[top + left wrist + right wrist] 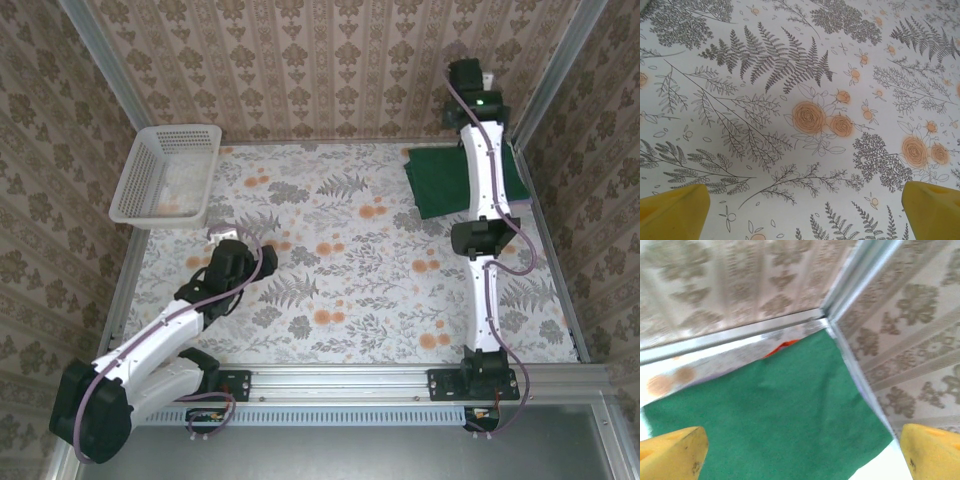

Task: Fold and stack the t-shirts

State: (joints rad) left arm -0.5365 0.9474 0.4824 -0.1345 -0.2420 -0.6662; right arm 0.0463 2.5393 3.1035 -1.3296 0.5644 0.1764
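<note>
The dark green t-shirt [438, 180] lies flat in the far right corner of the table [340, 260], partly hidden from above by the right arm [487, 180], while up close we see the right gripper [801, 452] gaping wide over it, the left gripper [805, 210] likewise over bare table, and an unidentifiable red-orange speck [782, 347] at its edge.

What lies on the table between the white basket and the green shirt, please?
Nothing: in the top view that stretch of flowered tablecloth between the basket and the green shirt is bare.
</note>
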